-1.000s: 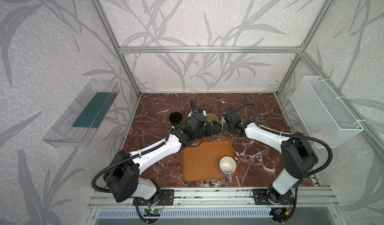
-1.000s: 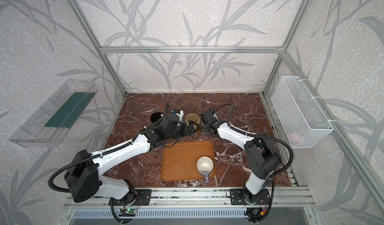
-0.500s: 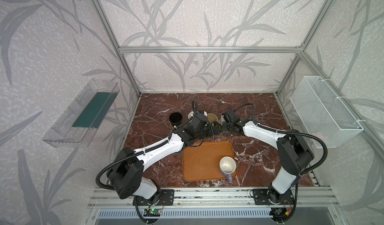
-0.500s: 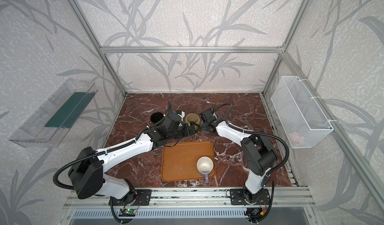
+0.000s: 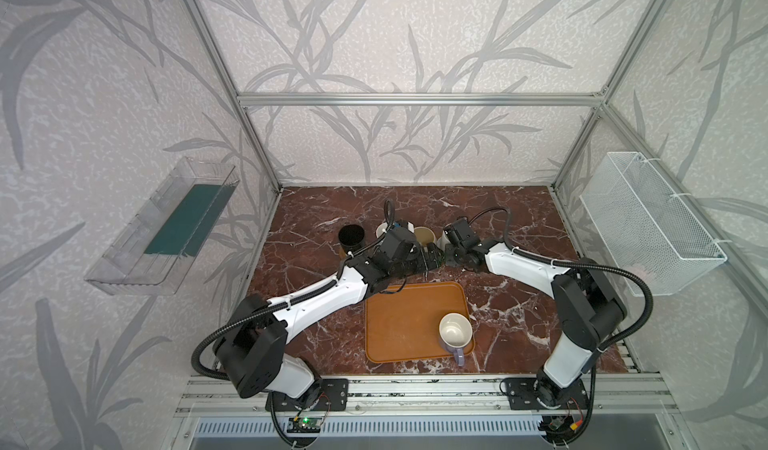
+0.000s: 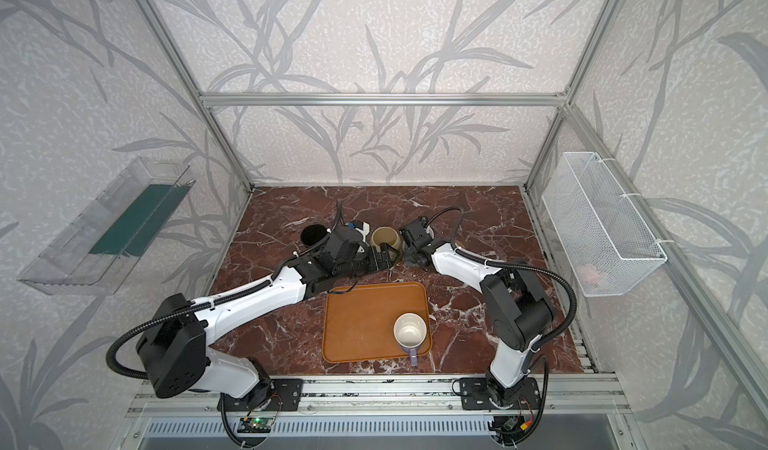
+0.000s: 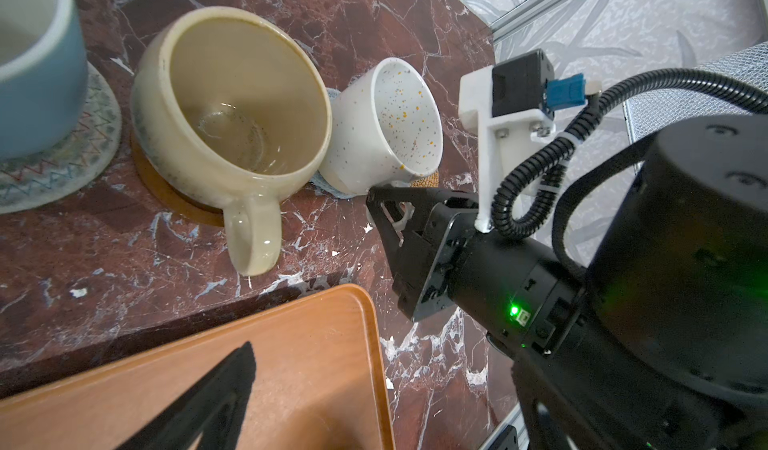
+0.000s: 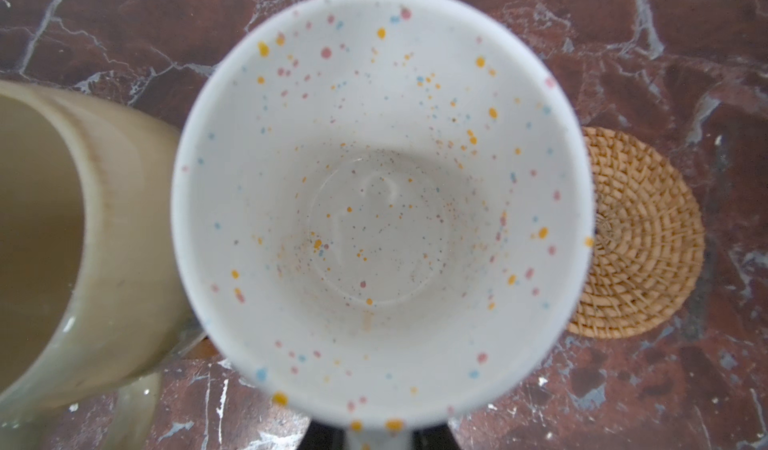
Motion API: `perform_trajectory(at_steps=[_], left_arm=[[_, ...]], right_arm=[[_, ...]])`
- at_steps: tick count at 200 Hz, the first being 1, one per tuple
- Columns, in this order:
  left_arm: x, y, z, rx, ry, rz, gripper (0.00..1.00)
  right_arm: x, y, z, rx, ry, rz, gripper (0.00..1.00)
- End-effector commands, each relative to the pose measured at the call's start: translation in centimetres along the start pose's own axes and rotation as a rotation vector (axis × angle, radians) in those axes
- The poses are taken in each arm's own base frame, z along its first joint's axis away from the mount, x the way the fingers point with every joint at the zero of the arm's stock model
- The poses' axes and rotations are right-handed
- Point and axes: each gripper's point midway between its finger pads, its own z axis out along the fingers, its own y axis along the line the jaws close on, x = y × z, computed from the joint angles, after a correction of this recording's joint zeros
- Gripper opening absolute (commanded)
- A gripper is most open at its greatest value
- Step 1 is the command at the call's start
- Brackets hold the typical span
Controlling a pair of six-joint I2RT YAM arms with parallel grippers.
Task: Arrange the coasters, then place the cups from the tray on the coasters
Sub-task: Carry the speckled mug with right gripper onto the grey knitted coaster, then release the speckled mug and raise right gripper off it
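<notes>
Both top views: little is changed; the left pincer is kept wide beside the cream cup, with one lavender cup left on the tray. Left wrist: the speckled cup is clamped by the right pincer at the grey-blue coaster. Right wrist: the rattan coaster is seen bare, judged to await the last cup.

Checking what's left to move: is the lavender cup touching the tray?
Touching. Both top views show the lavender cup standing upright on the tray near a front corner, handle overhanging the rim.

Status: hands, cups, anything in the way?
Left hand open, empty. Right hand shut on speckled cup, on grey-blue coaster, close against cream cup. Lavender cup on tray; rattan coaster bare.
</notes>
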Motion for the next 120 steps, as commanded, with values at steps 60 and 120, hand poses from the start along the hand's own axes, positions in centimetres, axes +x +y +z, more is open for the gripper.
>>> perform_trajectory(at_steps=[60,120], left_arm=[[-1.5,-1.0,-1.2,0.023,-0.056,-0.003,0.99],[-1.8,-2.0,-3.4,0.062,-0.077,0.044,0.99]], right_arm=[[-1.0,0.1,-0.8,0.01,-0.011,0.011,0.53],[-2.1,-0.1,-4.7,-0.048,-0.067,-0.007,0.99]])
